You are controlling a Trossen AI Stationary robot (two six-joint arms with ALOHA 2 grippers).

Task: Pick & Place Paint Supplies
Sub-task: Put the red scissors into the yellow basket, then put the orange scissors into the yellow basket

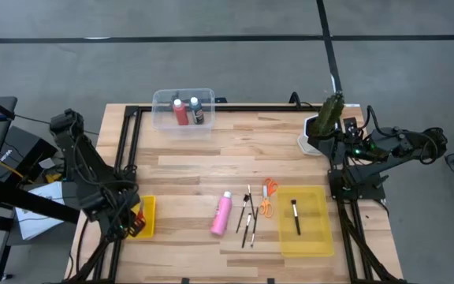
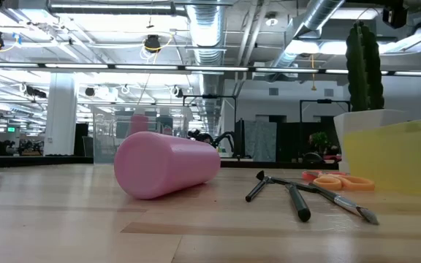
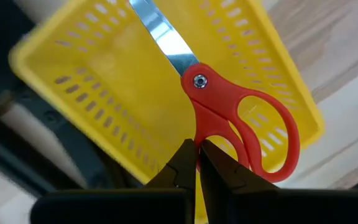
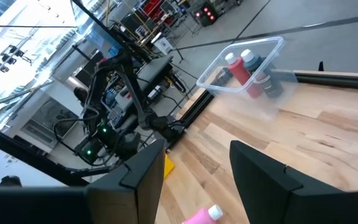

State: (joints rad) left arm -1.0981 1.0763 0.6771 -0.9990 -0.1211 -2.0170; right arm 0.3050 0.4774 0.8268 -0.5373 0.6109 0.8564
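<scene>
Left gripper (image 3: 196, 163): clenched on red scissors (image 3: 241, 121) over small yellow basket (image 1: 146, 214).
Right gripper (image 4: 194, 165): released, parked.
Left: pink bottle (image 1: 222, 213), brushes (image 1: 247, 217), orange scissors (image 1: 267, 199).
Done: brush (image 1: 295, 216) in yellow tray (image 1: 318, 237); bottles (image 1: 180, 111) in clear bin (image 1: 164, 118).

Red-handled scissors (image 3: 241, 118) over yellow basket (image 3: 104, 93)

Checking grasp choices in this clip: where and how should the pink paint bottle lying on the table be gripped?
Grip the pink bottle across its round body at mid-length, coming straight down from above. It lies on its side with its white cap toward the table's far edge, so the pincer should close across its width; brushes lie close on one side.
</scene>
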